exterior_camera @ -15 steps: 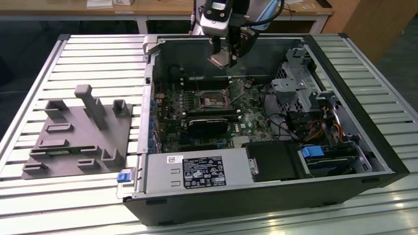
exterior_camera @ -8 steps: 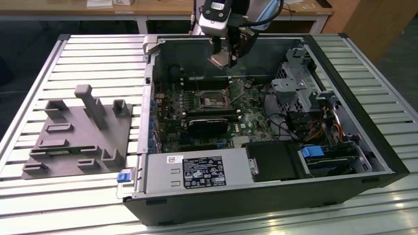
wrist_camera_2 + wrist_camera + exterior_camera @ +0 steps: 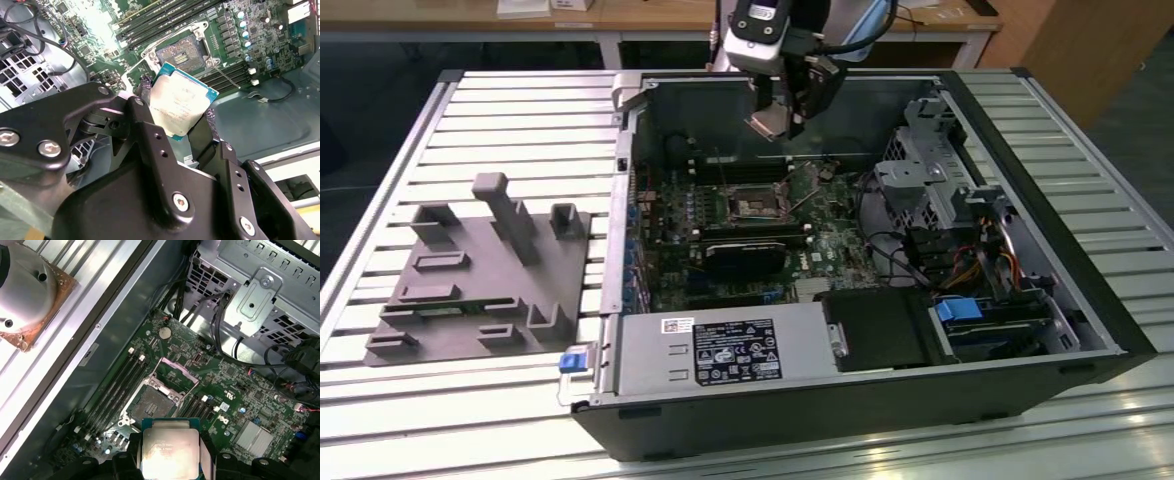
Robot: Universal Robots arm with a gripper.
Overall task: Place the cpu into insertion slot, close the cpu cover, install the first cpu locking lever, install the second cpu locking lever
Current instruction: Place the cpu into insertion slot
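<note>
The jaws are clenched on the chip [image 3: 182, 102], pinching two opposite edges, with its dull metal top turned toward the cameras in both wrist views. The chip hangs in the air well above the socket [image 3: 152, 405], inside the open computer case [image 3: 854, 420] lying on the desk [image 3: 480, 130]. Just beside the socket the cover [image 3: 175, 375] stands raised, so the recess is bare and the placing step is not yet done.

To do this step well, I judge the chip's edges should be squared to the socket's rim, since in the second wrist view it looks turned against it. It should then go down flat, with no sliding across the contacts. The jaws should let go only once it sits level.

The arm [image 3: 774, 30] hangs over the socket from above, its wrist pointing down and slightly tilted.
</note>
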